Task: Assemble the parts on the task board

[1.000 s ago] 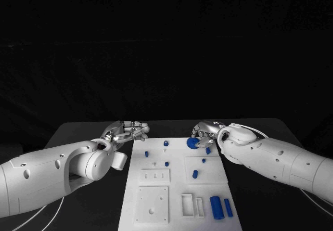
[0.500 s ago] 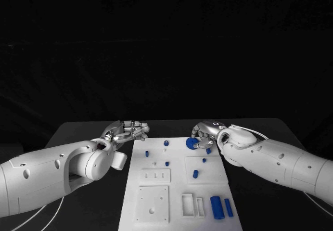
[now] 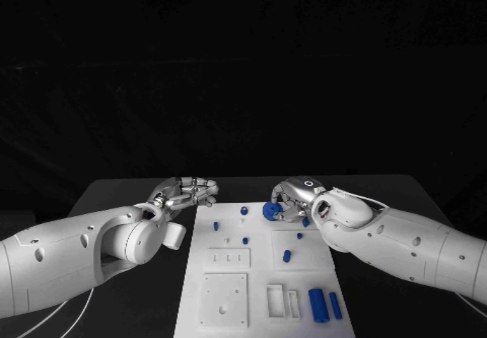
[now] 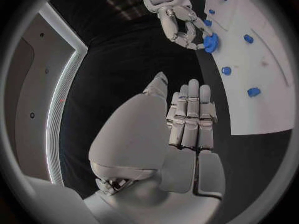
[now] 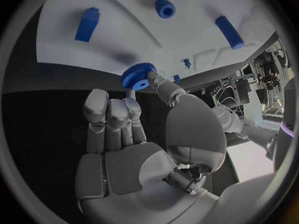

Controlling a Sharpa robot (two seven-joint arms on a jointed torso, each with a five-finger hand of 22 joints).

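Observation:
The white task board (image 3: 259,278) lies lengthwise in the middle of the table. My right hand (image 3: 292,200) hovers over the board's far end and pinches a blue gear (image 3: 271,210) between thumb and fingers. The right wrist view shows the gear (image 5: 137,76) at that hand's (image 5: 124,124) fingertips, above the board (image 5: 124,40). My left hand (image 3: 188,191) stays just off the board's far left corner, fingers curled in and holding nothing. Its wrist view shows the folded left hand (image 4: 190,117), the gear (image 4: 211,42) and the board (image 4: 268,99).
Small blue pegs stand on the board's far half, among them one (image 3: 243,210) just left of the gear and another (image 3: 214,226). Two blue cylinders (image 3: 317,304) lie near the board's near right corner. Black table (image 3: 122,193) surrounds the board.
My right hand has shifted a little to the left with the gear, further over the board's far end. The left hand has not moved.

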